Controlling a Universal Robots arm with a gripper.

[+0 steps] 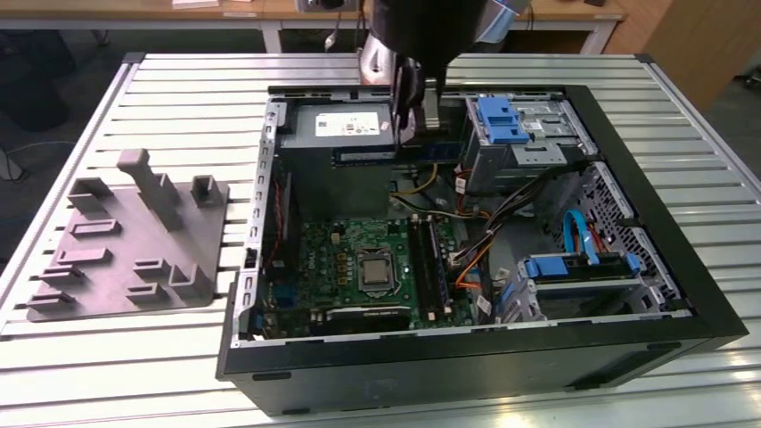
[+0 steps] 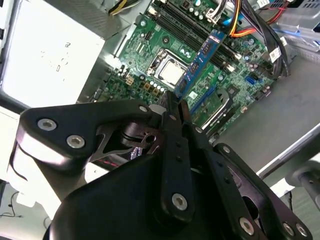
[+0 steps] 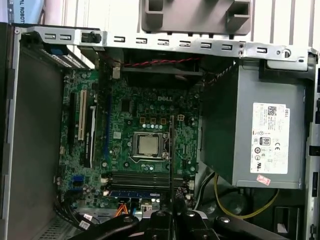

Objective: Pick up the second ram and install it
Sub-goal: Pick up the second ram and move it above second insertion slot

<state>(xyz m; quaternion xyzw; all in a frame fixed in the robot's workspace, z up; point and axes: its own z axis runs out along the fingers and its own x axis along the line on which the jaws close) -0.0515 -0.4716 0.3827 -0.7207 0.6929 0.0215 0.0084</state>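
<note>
slatted metal table (image 1: 143,370) | carries: grey fixture tray (image 1: 125,254); open computer case (image 1: 452,367)

The gripper (image 2: 176,104) is closed on the middle of the second ram (image 2: 202,57); the stick projects over the green motherboard (image 2: 145,42), beside the CPU socket (image 2: 169,73); a grey power supply (image 2: 50,55) adjoins the board; orange cables (image 2: 235,22) lie beyond.

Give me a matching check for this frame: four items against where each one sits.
Items: 1 second ram; 2 grey fixture tray; 3 power supply; 4 processor.
Places: a on the slatted table beside the case; b on the motherboard; c held in the pincer; d in a corner of the case.
Pairs: 1-c, 2-a, 3-d, 4-b.
</note>
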